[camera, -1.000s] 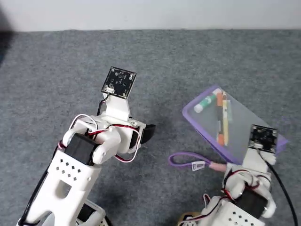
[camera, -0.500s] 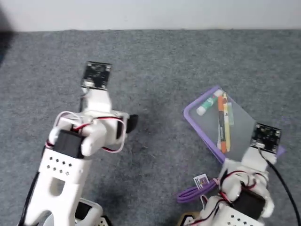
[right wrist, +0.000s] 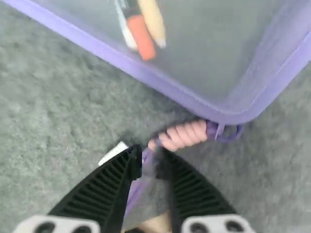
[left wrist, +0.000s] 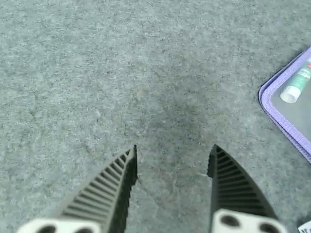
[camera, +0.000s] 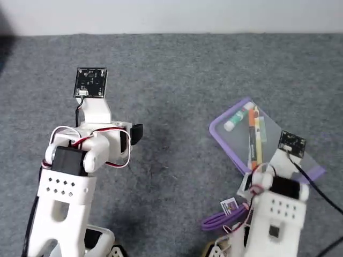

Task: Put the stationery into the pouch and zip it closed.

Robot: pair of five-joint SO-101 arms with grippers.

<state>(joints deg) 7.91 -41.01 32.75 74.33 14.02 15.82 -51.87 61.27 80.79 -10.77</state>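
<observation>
- Pouch (camera: 276, 131): clear, purple-edged, lying flat on the right of the grey carpet (camera: 177, 69), one corner turned toward the right arm.
- Stationery, all inside the pouch: a white-and-green stick (camera: 236, 119) at the far corner, with an orange pen (camera: 251, 140) and a yellow pen (camera: 259, 131) side by side along the middle. By the look of it the loading step is done and only the zip is left.
- Pink coil (right wrist: 182, 136): fixed at the pouch's near corner, where a purple strap (camera: 221, 219) joins it. It is probably the zip pull, though the wrist view is too soft to show whether the zip is already run home.
- Tag (camera: 229, 204): white, on the strap, lying on the carpet beside the right arm's base.
- Right gripper (right wrist: 149, 160): jaws drawn narrow, above the strap just short of the coil, not gripping it. They are just starting to open, and the gripper is still moving.
- Left gripper (left wrist: 172, 160): jaws spread wide, holding nothing, raised over bare carpet and well apart from the pouch. It is idle and clear of the other arm's work.
</observation>
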